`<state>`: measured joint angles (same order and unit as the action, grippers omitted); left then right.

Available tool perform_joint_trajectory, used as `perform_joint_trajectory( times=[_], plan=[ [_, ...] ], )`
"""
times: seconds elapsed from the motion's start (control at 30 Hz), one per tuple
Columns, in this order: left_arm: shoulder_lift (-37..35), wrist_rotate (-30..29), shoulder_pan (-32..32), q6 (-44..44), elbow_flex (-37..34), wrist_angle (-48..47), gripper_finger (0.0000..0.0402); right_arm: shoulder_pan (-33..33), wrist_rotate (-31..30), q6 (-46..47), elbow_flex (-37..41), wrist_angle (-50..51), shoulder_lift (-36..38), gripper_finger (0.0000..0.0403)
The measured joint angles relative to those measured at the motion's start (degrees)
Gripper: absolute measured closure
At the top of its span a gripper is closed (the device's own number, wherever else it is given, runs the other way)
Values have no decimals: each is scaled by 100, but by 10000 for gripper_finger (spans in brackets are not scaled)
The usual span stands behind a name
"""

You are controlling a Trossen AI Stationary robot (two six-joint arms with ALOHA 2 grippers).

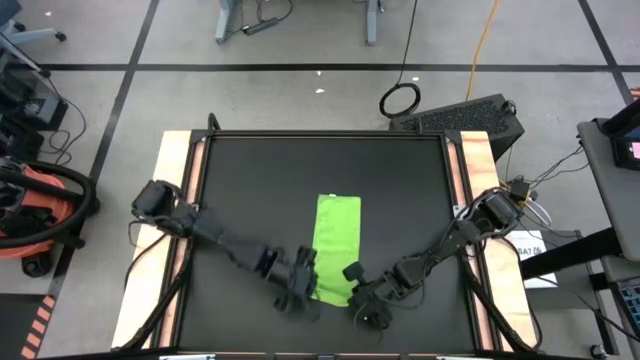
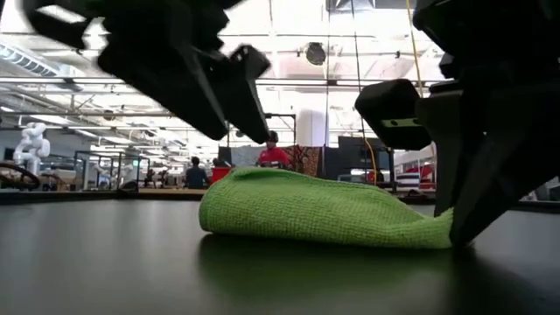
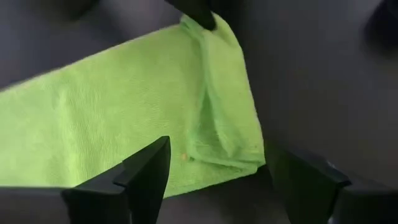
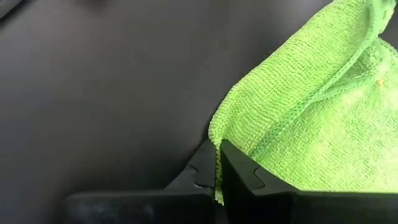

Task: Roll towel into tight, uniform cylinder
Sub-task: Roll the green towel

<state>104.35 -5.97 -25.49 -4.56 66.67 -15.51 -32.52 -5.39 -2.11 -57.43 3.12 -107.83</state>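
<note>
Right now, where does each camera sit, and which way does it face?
High: overhead, facing down on the black table mat; both arms show.
Low: at mat height, facing the room; both arms show.
Left wrist: over the small lime-green soft cloth towel; open left claw.
Right wrist: right claw shut on the towel's edge.
All share the towel.

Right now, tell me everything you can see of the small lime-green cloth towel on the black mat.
The small lime-green cloth towel is plain and nubbly like microfibre, with stitched edges. It lies as a narrow folded strip on the black table mat, its near end turned over into a low hump, not a cylinder. The right gripper is shut on one near corner of it. The left gripper is open, its fingers apart over the folded end and holding none of it.
</note>
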Motion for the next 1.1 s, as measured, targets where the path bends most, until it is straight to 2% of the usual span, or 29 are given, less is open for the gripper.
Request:
perform_joint_trajectory(
  times=[0.17, 0.43, 0.57, 0.93, 1.03, 1.1],
  plan=[
    [221, -1027, -600, -387, -2, 338, 134, 99, 40, 0, 0, -42, 0, 403],
    [729, -1579, -935, -530, -2, 636, 152, 145, -7, 0, 0, -130, 0, 403],
    [923, -2123, -953, -487, -4, 641, 174, 145, -9, 67, 0, -147, 0, 403],
    [969, -2583, -943, -489, -4, 618, 261, 156, 92, 212, 0, -152, 0, 402],
    [969, -2582, -953, -661, -4, 551, 265, 160, 107, 258, 0, -156, 0, 402],
    [967, -2584, -979, -700, -4, 588, 251, 164, 125, 269, 0, -156, 0, 402]
  ],
)
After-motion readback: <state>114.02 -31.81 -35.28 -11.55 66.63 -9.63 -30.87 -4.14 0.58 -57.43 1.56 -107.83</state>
